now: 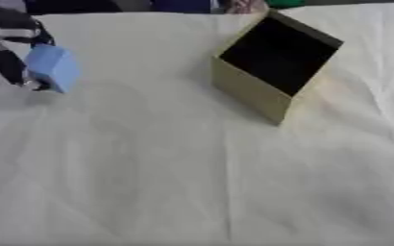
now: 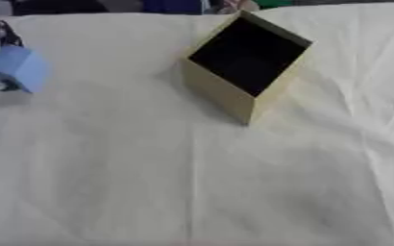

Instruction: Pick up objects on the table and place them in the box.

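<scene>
A creased white cloth (image 1: 192, 182) covers the desk, and dark shapes line its far edge. The left hand (image 1: 11, 45) shows at the upper left, its dark fingers curled round a light blue block (image 1: 53, 67) held above the cloth. The block is roughly a cube, tilted a little, with a broad face turned toward the camera. Well to the right of the hand stands the tan box (image 1: 251, 91), open, its dark inside facing up, one corner pointing toward the camera.
</scene>
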Robot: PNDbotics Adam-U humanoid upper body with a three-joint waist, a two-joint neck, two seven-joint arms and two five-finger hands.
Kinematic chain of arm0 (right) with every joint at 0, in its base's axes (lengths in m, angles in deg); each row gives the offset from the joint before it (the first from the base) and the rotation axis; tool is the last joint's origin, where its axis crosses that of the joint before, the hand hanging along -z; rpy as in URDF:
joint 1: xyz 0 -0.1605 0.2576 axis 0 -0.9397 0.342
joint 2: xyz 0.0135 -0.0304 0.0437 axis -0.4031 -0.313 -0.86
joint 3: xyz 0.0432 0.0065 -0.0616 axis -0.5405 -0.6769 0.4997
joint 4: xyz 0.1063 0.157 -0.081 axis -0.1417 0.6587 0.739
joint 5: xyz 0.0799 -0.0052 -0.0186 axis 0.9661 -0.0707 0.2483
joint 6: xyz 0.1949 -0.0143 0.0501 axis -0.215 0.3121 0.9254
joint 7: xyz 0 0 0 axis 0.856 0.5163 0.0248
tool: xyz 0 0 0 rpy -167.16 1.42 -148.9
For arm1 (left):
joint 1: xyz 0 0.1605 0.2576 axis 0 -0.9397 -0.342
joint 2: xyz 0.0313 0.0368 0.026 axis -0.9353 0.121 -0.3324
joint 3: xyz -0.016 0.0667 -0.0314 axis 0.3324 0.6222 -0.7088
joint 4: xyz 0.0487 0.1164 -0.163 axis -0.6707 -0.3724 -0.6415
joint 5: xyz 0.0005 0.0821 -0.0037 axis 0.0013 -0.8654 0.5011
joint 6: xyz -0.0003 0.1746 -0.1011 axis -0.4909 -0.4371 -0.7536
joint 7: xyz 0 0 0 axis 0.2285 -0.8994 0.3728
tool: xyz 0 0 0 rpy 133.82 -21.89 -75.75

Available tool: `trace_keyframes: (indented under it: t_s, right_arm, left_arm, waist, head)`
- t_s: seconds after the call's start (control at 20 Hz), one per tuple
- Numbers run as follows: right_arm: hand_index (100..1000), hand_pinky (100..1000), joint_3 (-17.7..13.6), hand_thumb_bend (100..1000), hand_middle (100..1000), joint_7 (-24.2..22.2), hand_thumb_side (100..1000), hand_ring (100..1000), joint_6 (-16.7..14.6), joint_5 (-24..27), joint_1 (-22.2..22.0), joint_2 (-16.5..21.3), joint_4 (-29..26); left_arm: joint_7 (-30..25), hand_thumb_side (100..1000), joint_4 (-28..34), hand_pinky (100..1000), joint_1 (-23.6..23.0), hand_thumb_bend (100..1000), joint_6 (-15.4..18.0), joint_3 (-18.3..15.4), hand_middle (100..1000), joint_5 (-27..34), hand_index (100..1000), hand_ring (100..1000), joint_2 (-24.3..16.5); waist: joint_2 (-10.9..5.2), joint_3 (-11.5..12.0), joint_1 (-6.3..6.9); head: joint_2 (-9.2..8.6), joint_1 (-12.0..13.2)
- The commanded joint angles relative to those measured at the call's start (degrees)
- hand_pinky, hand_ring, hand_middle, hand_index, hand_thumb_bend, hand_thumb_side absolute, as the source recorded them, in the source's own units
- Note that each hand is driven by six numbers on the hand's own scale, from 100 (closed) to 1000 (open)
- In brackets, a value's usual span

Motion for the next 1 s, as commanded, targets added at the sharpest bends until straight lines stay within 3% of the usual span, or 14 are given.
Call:
trace_keyframes:
  t_s: [0.05,0.35,0.45,0.6,1.0]
  right_arm:
    - [727,661,-0.4,100,585,0.2,810,769,0.0,-0.1,0.0,1.3,-0.9]
    - [727,661,-0.4,100,585,0.2,810,769,-0.1,0.0,-0.1,1.4,-0.9]
    - [727,660,0.0,100,585,-0.1,810,768,-0.2,0.4,0.4,1.7,-0.9]
    - [726,661,0.2,100,585,-0.7,809,768,-0.5,1.3,1.1,2.3,-0.9]
    - [726,660,0.4,100,586,-1.8,809,768,-1.1,2.6,2.8,3.0,-0.9]
  left_arm:
    - [-4.0,226,1.9,872,2.8,100,2.7,0.0,516,0.8,639,702,0.3]
    - [-4.7,227,2.3,872,4.6,100,2.5,0.4,516,1.1,638,702,1.8]
    - [-4.1,240,3.4,866,5.7,100,3.2,0.9,510,1.8,633,699,3.0]
    - [-3.5,252,6.2,866,9.5,100,3.6,2.1,509,4.1,634,700,6.8]
    - [-3.0,311,5.1,868,18.4,100,-2.0,2.1,511,8.3,651,708,17.7]
  waist:
    - [-1.33,0.0,-0.03]
    - [-1.47,0.0,-0.02]
    - [-1.97,-1.1,0.02]
    - [-2.24,-2.2,0.25]
    - [-1.71,-3.2,0.52]
  head:
    - [0.25,-0.2]
    - [0.32,-0.4]
    - [0.46,0.2]
    - [0.45,0.7]
    - [-0.38,1.5]
